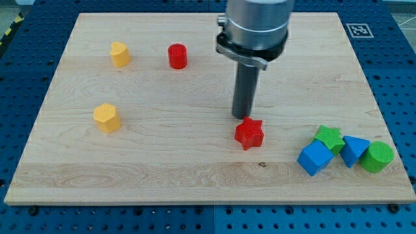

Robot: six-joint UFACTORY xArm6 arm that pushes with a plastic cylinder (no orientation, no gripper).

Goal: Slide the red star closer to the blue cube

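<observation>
One big pale wooden bench holds every block. My tip, a dark rod with no claw to open or close, touches the top-left side of the red star block. Off to the view's right sits the blue cube block, near but apart from it, touching a green block.

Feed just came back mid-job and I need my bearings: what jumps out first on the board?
My tip stands mid-board, just above the red star, at its upper left edge. At the view's lower right sits a tight cluster: the blue cube, a green star-like block, a blue triangular block and a green cylinder.
</observation>
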